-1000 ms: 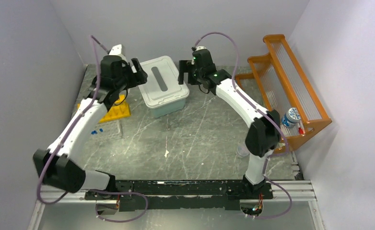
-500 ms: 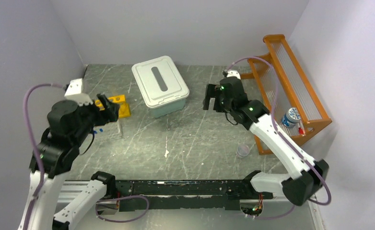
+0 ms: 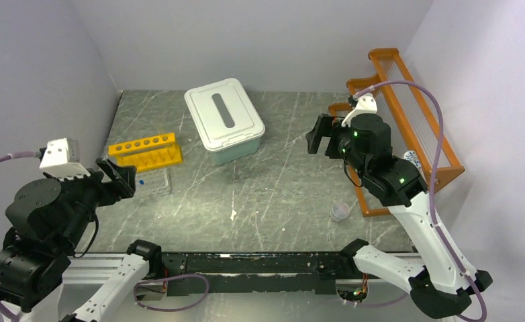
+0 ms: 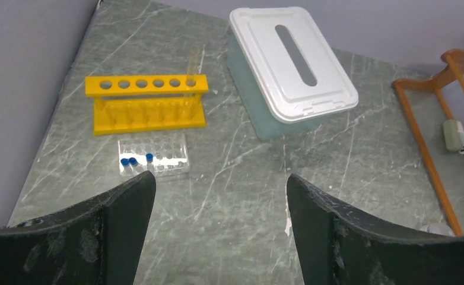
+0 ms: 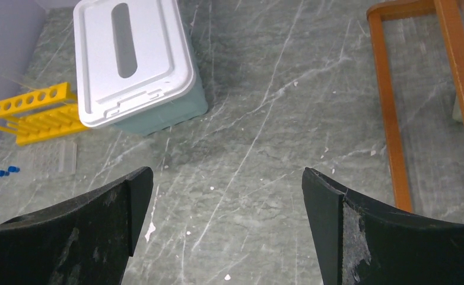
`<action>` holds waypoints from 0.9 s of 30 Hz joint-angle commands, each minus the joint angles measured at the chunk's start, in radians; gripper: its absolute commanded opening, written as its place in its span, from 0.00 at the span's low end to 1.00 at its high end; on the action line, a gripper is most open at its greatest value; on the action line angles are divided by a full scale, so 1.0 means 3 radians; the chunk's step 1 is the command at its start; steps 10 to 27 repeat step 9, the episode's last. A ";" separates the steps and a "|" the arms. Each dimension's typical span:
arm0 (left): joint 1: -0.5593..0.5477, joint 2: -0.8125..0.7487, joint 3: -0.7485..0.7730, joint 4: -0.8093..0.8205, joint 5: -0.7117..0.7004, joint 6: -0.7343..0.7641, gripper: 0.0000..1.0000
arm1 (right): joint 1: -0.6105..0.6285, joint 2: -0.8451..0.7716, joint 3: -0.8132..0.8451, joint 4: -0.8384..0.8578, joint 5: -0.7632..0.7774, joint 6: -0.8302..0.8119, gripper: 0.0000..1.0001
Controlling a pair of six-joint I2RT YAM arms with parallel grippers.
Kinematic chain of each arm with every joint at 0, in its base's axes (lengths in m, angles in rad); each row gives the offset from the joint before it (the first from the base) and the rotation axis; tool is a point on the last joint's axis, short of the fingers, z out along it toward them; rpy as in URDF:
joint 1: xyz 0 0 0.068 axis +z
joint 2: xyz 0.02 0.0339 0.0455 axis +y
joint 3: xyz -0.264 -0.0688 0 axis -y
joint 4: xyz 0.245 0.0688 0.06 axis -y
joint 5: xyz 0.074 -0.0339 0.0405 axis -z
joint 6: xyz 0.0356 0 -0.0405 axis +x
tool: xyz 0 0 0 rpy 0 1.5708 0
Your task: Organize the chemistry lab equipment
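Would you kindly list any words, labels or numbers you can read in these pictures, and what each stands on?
None can be read.
The white-lidded pale green plastic box and yellow plastic test tube rack show no lettering.
The small pale item on the orange wooden shelf is too blurred to read.

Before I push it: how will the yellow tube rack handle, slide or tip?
Probably light: the yellow tube rack looks like thin open plastic, so it should slide on the table. Likely stiff enough to lift by its top bar. The clear test tube standing in its end hole may rattle or tilt, so push low.
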 commanded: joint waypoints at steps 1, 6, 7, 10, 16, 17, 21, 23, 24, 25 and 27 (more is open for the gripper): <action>0.0010 0.0028 0.0077 -0.0264 -0.0080 0.0046 0.85 | 0.0012 0.0012 0.0017 -0.0127 0.0044 -0.0101 1.00; 0.0011 0.0010 0.0000 -0.0217 -0.0041 0.0008 0.86 | 0.0013 0.0058 -0.0075 -0.0082 0.0062 -0.0142 1.00; 0.0011 0.0005 -0.0015 -0.0204 -0.0031 -0.0001 0.86 | 0.0014 0.0069 -0.0089 -0.0062 0.0042 -0.0150 1.00; 0.0011 0.0008 -0.0039 -0.0185 -0.0022 0.0006 0.86 | 0.0014 0.0060 -0.0121 -0.0004 -0.0006 -0.0163 1.00; 0.0011 0.0008 -0.0039 -0.0185 -0.0022 0.0006 0.86 | 0.0014 0.0060 -0.0121 -0.0004 -0.0006 -0.0163 1.00; 0.0011 0.0008 -0.0039 -0.0185 -0.0022 0.0006 0.86 | 0.0014 0.0060 -0.0121 -0.0004 -0.0006 -0.0163 1.00; 0.0011 0.0008 -0.0039 -0.0185 -0.0022 0.0006 0.86 | 0.0014 0.0060 -0.0121 -0.0004 -0.0006 -0.0163 1.00; 0.0011 0.0008 -0.0039 -0.0185 -0.0022 0.0006 0.86 | 0.0014 0.0060 -0.0121 -0.0004 -0.0006 -0.0163 1.00; 0.0011 0.0008 -0.0039 -0.0185 -0.0022 0.0006 0.86 | 0.0014 0.0060 -0.0121 -0.0004 -0.0006 -0.0163 1.00; 0.0011 0.0008 -0.0039 -0.0185 -0.0022 0.0006 0.86 | 0.0014 0.0060 -0.0121 -0.0004 -0.0006 -0.0163 1.00; 0.0011 0.0008 -0.0039 -0.0185 -0.0022 0.0006 0.86 | 0.0014 0.0060 -0.0121 -0.0004 -0.0006 -0.0163 1.00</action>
